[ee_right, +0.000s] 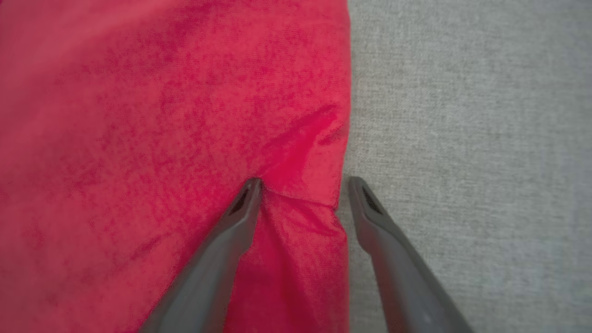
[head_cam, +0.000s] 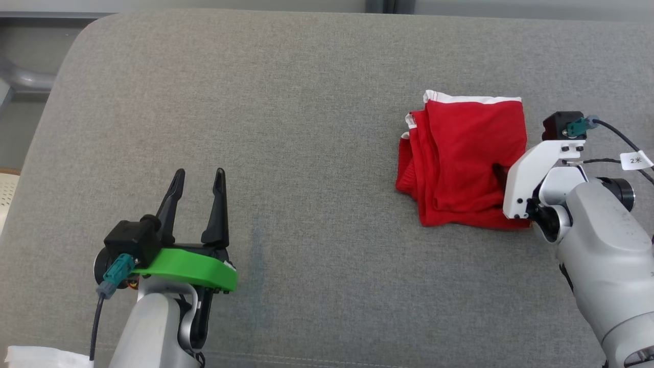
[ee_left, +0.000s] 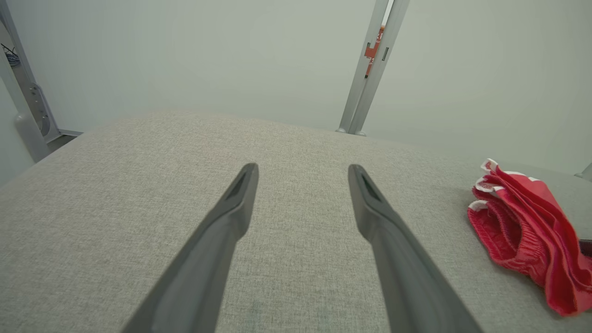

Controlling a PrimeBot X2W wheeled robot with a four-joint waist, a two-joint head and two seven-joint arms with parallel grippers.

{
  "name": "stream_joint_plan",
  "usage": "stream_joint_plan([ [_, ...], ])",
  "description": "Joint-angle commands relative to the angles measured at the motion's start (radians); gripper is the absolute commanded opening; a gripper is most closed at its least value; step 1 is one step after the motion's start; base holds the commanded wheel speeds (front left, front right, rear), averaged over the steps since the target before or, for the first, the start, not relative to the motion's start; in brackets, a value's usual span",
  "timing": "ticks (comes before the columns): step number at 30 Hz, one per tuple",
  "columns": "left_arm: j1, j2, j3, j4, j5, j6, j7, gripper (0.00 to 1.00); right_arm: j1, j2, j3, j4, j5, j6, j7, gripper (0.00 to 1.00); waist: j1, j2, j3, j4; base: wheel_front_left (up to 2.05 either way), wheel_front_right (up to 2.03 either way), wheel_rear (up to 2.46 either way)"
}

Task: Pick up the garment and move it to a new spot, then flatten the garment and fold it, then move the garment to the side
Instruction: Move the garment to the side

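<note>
The garment [head_cam: 460, 158] is a red piece with white trim, folded into a rough rectangle at the right of the grey cushion [head_cam: 306, 102]. My right gripper [ee_right: 305, 185] is open and straddles its right edge: one finger [ee_right: 231, 226] presses on the red cloth, the other rests on bare cushion beside it. A small ridge of cloth lies between the jaws. In the head view a dark fingertip [head_cam: 498, 173] shows on the garment just left of the white wrist mount. My left gripper [head_cam: 199, 176] stands open and empty at the lower left, far from the garment [ee_left: 522, 231].
The cushion's rounded left edge [head_cam: 56, 102] drops to the floor. A white object [head_cam: 36, 355] lies at the bottom left corner. A grey metal post [ee_left: 370, 69] stands behind the cushion against a pale wall. A cable and tag [head_cam: 633, 160] hang by the right wrist.
</note>
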Motion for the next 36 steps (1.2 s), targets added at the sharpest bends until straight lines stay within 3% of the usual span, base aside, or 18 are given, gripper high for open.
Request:
stream_joint_plan([
  [1, -0.020, 0.003, -0.002, -0.001, 0.002, -0.003, 0.000, 1.00, 0.017, 0.018, 0.032, 0.014, 0.006, 0.002, -0.002, 0.00, 0.0000, 0.0000, -0.002, -0.006, 0.00, 0.00, 0.00],
  [10, 0.009, 0.003, 0.047, -0.011, 0.044, -0.003, 0.000, 1.00, -0.042, -0.044, 0.195, -0.017, -0.008, 0.000, -0.009, 0.00, 0.0000, 0.0000, -0.039, -0.070, 0.00, 0.00, 0.00],
  [22, 0.045, 0.026, 0.161, -0.092, 0.100, -0.003, 0.001, 1.00, -0.235, -0.103, 0.407, -0.113, 0.046, 0.000, 0.068, 0.00, 0.0000, 0.0000, 0.013, -0.299, 0.00, 0.00, 0.00],
  [28, 0.020, 0.033, 0.175, -0.146, 0.107, -0.003, 0.001, 1.00, -0.292, -0.208, 0.431, -0.137, 0.071, 0.000, 0.078, 0.00, 0.0000, 0.0000, 0.076, -0.367, 0.00, 0.00, 0.00],
  [36, -0.033, 0.053, 0.136, -0.169, 0.119, -0.003, 0.001, 1.00, -0.296, -0.386, 0.361, -0.112, 0.013, 0.000, 0.021, 0.00, 0.0000, 0.0000, 0.166, -0.358, 0.00, 0.00, 0.00],
])
